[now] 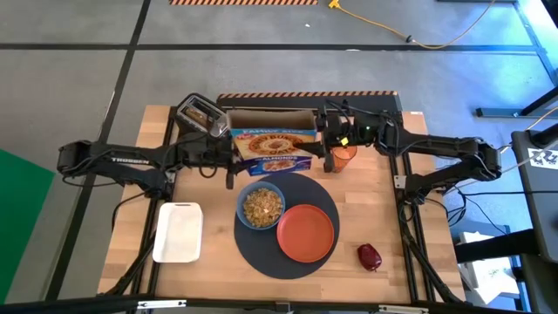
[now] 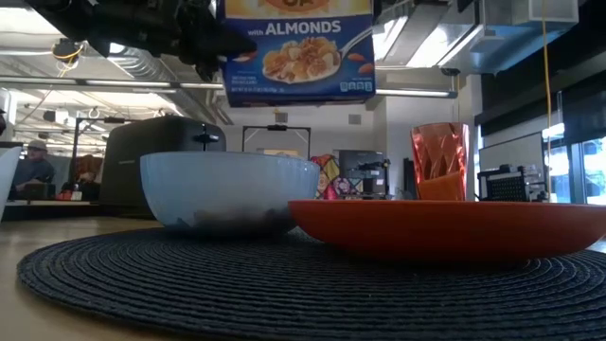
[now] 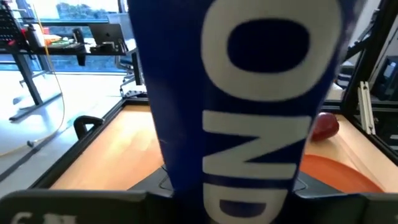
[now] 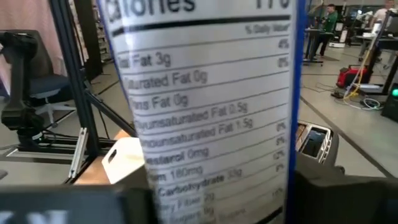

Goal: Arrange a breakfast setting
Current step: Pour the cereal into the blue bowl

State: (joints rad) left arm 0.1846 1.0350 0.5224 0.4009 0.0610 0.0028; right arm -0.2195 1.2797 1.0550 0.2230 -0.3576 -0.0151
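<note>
A blue cereal box (image 1: 275, 150) hangs in the air behind the blue bowl (image 1: 261, 207), which has cereal in it. My left gripper (image 1: 234, 155) is shut on the box's left end and my right gripper (image 1: 321, 145) on its right end. In the low view the box (image 2: 298, 52) shows above the bowl (image 2: 227, 194). The bowl and the orange plate (image 1: 306, 233) sit on the round dark-grey mat (image 1: 261, 253). The translucent orange cup (image 1: 343, 158) stands upright just beyond the mat's far right rim. The dark-red fruit (image 1: 369, 256) lies on the table to the right of the mat. My left gripper holds the cereal box by its left end, with the narrow blue side panel (image 3: 249, 124) filling the gap between its fingers. It comes in level from the table's left. The box is lifted clear, its front facing up and toward the near edge. My right gripper holds the box by its right end, with the narrow nutrition panel (image 4: 211, 124) filling the gap between its fingers. It comes in level from the table's right. The box itself hides the places of contact.
A silver toaster (image 1: 202, 114) stands at the far left. A white tray (image 1: 179, 231) lies near the left edge. Bare wood shows at the near left and near right.
</note>
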